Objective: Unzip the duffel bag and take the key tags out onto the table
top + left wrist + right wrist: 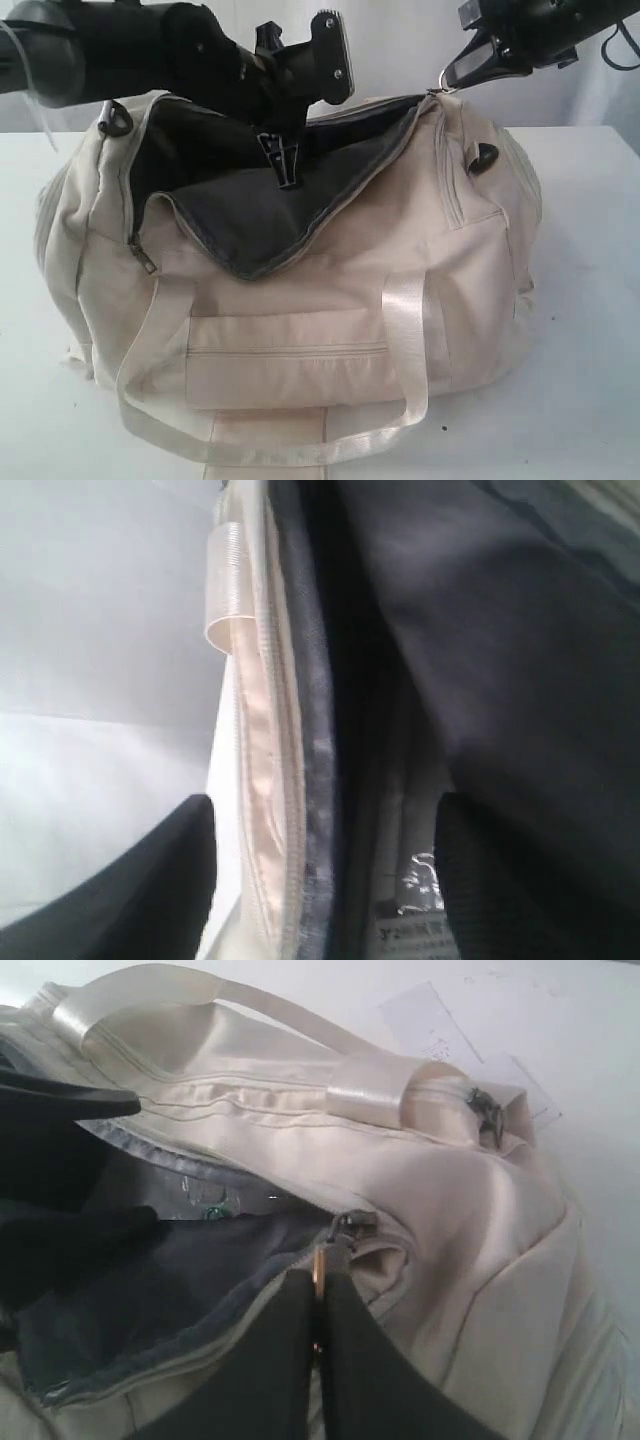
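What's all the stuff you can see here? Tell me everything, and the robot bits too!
duffel bag: one, cream, lying on the table, top zip open.
lining: one, dark grey, showing inside the open top.
strap: one, pale and shiny, looping down the bag's front.
front pocket: one, cream, on the bag's front, zip looks shut.
zipper pull: one, metal, at the right end of the open zip.
small green bit: one, inside the bag, too small to tell what it is.
table: one, white, under the bag.
left gripper: black, open, reaching into the bag's opening.
right gripper: black, shut on the zipper pull.
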Tool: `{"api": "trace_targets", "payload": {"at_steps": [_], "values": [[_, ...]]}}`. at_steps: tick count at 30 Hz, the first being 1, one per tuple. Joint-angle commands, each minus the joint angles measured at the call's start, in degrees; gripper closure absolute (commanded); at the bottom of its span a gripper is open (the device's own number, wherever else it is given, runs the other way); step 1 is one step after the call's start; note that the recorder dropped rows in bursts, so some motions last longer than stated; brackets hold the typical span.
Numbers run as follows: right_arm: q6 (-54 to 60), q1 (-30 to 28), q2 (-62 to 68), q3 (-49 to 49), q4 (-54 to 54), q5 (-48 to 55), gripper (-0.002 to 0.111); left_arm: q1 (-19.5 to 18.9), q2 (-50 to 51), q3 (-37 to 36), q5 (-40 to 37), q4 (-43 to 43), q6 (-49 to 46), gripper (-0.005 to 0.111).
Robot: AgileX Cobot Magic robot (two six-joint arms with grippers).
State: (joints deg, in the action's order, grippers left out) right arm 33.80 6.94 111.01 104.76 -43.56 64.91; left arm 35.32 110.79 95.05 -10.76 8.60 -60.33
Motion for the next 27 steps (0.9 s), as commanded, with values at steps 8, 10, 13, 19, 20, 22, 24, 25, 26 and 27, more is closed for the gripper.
{"api": "trace_targets", "payload": {"at_steps": [8,10,13,19,20,22,24,25,26,27], "values": [[0.73,0.00,-0.47,-0.27,-0.47,-0.36,0.108,0.27,4.18,0.42,12.00,0.52,-0.17,0.052],[0.73,0.00,-0.47,-0.27,-0.47,-0.36,0.108,0.27,4.58,0.42,13.24,0.52,-0.17,0.053],[0.86,0.00,-0.47,-0.27,-0.37,-0.57,0.108,0.27,5.60,1.30,12.96,0.52,0.04,0.058],[0.86,0.00,-0.47,-0.27,1.57,-1.94,0.108,0.27,6.57,3.89,12.43,1.13,3.39,0.100],[0.86,0.00,-0.47,-0.27,2.71,-3.08,0.108,0.27,6.57,4.18,12.43,1.13,3.61,0.107],[0.20,0.00,-0.25,-0.27,4.78,-5.47,0.108,0.27,6.57,4.73,12.43,1.27,4.16,0.107],[-1.13,-0.10,0.19,-0.27,6.55,-6.79,0.108,0.16,6.57,5.09,12.43,1.27,5.57,0.107],[-1.93,-0.10,0.43,-0.27,7.93,-6.91,0.108,0.16,6.57,5.09,12.55,1.50,5.74,0.107],[-2.69,-0.10,0.57,-0.27,9.03,-6.91,0.108,-0.05,6.57,5.09,12.55,1.61,5.74,0.107],[-3.14,-0.10,0.99,-0.37,10.22,-6.91,0.108,-0.16,6.57,5.09,12.41,1.61,5.74,0.107]]}}
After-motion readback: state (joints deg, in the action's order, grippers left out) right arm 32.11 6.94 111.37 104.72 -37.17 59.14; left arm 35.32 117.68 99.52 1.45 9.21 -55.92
